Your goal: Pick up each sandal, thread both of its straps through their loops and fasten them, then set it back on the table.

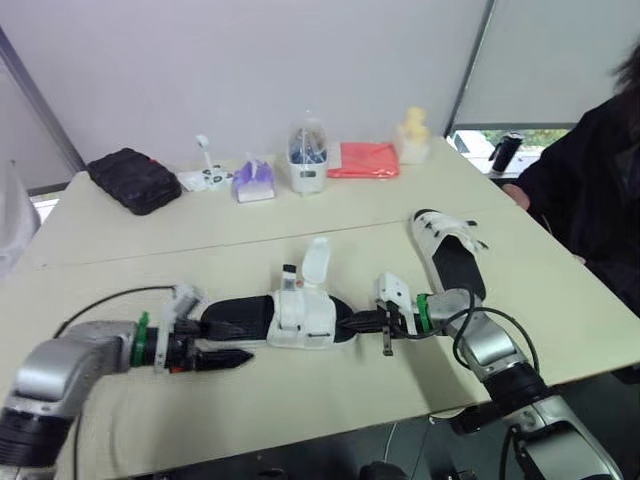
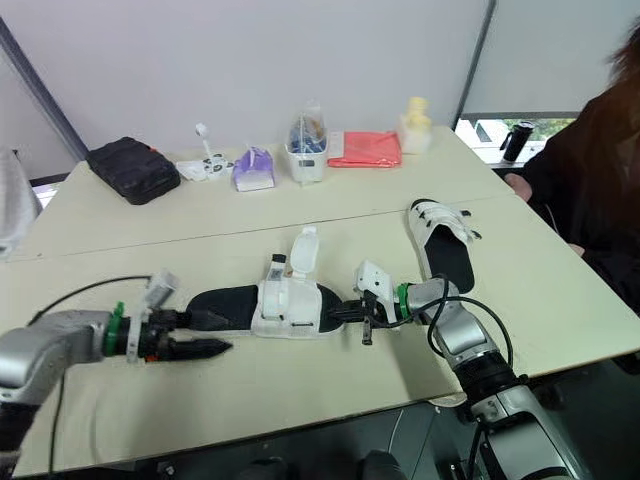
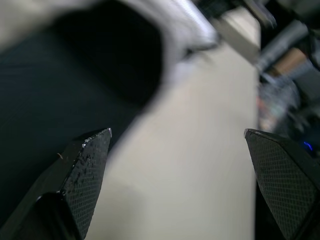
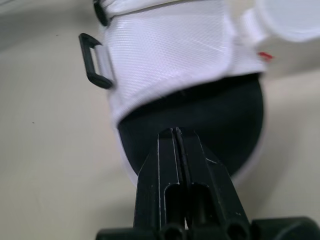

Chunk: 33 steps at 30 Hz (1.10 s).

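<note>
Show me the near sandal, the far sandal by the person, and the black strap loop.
near sandal (image 1: 300,322): left eye view, on its white strap band.
far sandal (image 1: 456,265): left eye view, on its black footbed.
black strap loop (image 4: 88,61): right wrist view, on its outer bar.

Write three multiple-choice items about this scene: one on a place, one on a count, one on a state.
1. Where does the far sandal lie? A inside a box; B near the person; C on the floor.
2. How many sandals are on the table? A one; B two; C four.
3. The left gripper is: A open; B shut; C holding a cup.
Key: 1 B, it lies beside the person; 2 B, the near sandal plus the far one; 3 A, its fingers stand wide apart.
</note>
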### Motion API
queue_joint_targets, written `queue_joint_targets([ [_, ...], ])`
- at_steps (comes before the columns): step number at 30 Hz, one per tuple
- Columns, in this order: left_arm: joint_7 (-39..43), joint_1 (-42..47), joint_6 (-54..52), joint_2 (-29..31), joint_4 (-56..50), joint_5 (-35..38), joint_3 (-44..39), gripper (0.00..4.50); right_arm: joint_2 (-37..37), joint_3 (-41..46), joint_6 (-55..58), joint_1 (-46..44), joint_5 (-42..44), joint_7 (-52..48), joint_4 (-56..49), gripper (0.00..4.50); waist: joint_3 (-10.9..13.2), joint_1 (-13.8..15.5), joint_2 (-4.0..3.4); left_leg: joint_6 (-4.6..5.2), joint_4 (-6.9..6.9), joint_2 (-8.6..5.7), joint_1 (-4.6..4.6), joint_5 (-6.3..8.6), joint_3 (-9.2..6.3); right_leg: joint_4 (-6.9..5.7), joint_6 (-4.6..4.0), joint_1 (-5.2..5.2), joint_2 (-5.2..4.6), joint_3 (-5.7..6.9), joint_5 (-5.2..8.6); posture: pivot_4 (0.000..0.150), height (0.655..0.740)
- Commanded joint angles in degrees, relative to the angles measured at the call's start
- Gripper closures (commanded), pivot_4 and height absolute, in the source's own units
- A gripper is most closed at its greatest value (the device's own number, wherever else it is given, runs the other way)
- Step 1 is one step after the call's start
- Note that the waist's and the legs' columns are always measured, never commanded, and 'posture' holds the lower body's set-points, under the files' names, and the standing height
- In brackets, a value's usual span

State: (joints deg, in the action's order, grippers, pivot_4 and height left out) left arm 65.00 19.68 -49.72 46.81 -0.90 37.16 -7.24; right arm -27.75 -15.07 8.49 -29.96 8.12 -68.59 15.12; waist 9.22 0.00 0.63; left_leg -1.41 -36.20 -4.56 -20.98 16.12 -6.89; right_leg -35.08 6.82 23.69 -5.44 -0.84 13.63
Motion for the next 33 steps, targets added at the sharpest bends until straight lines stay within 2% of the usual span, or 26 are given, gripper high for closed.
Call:
queue_joint_targets([
  [1, -1.46, 14.07, 0.65, -2.75, 7.58, 2.06, -2.62, 0.08, 1.26, -2.37, -0.66, 0.44, -1.45, -0.42, 1.64, 4.50, 0.04, 0.57, 0.17, -0.06, -0.06, 0.00, -0.04, -0.04, -0.07, 0.00, -0.05, -0.02, 0.03, 0.07, -0.04, 0.150, 0.7400],
  [3, -0.66, 21.26, 3.00, -6.56, 12.30, -0.55, 1.17, 0.08, 1.99, -2.65, -0.85, 0.26, -1.58, -0.47, 3.13, 4.50, 0.00, 0.50, 0.21, -0.10, -0.18, -0.04, -0.07, -0.07, -0.13, 0.00, -0.06, -0.08, 0.04, 0.13, -0.09, 0.150, 0.7400],
  [7, 2.72, 28.36, 10.15, -12.19, 23.51, -7.86, 8.72, 0.08, 3.65, -2.88, -1.42, 0.08, -1.92, -0.41, 6.60, 4.50, -0.04, -0.52, 0.20, -0.33, -0.07, -0.09, 0.17, -0.20, 0.11, -0.04, -0.03, -0.15, -0.03, 0.00, -0.10, 0.150, 0.7400],
  [12, 4.86, 35.04, 17.85, -17.79, 39.84, -13.60, 11.66, 0.08, 4.71, -3.86, -3.43, 0.45, -3.14, 0.13, 9.13, 4.50, -0.02, -1.32, 0.23, -0.33, 0.07, 0.10, 0.24, -0.21, 0.29, -0.06, -0.03, -0.01, 0.11, -0.08, -0.09, 0.150, 0.7400],
  [18, 8.01, 40.61, 22.16, -22.96, 52.36, -16.56, 11.43, 0.08, 5.37, -3.70, -3.70, 0.57, -3.11, 1.33, 9.24, 4.50, -0.02, -1.18, 0.23, -0.09, 0.00, 0.10, 0.38, -0.07, 0.30, -0.07, -0.02, -0.19, 0.13, -0.08, -0.10, 0.150, 0.7400],
  [27, 10.44, 44.68, 24.99, -29.23, 61.75, -20.89, 11.37, 0.08, 5.40, -3.58, -3.51, 1.31, -3.29, 2.88, 8.02, 4.50, -0.02, -1.42, 0.24, -0.08, -0.01, 0.17, 0.50, -0.07, 0.29, -0.15, -0.02, -0.25, 0.22, -0.09, -0.10, 0.150, 0.7400],
  [29, 9.26, 46.15, 25.59, -30.77, 63.90, -20.60, 9.82, 0.08, 5.35, -3.51, -3.46, 1.63, -3.28, 3.22, 7.76, 4.50, -0.02, -1.29, 0.24, -0.08, -0.02, 0.17, 0.49, -0.07, 0.29, -0.16, -0.02, -0.26, 0.22, -0.09, -0.10, 0.150, 0.7400],
  [33, 1.90, 49.40, 27.72, -33.32, 69.22, -19.13, 4.06, 0.08, 5.77, -3.86, -3.46, 2.17, -3.48, 3.97, 7.47, 4.50, -0.03, -1.32, 0.25, -0.08, -0.03, 0.18, 0.50, -0.07, 0.28, -0.17, -0.01, -0.26, 0.22, -0.09, -0.10, 0.150, 0.7400],
])
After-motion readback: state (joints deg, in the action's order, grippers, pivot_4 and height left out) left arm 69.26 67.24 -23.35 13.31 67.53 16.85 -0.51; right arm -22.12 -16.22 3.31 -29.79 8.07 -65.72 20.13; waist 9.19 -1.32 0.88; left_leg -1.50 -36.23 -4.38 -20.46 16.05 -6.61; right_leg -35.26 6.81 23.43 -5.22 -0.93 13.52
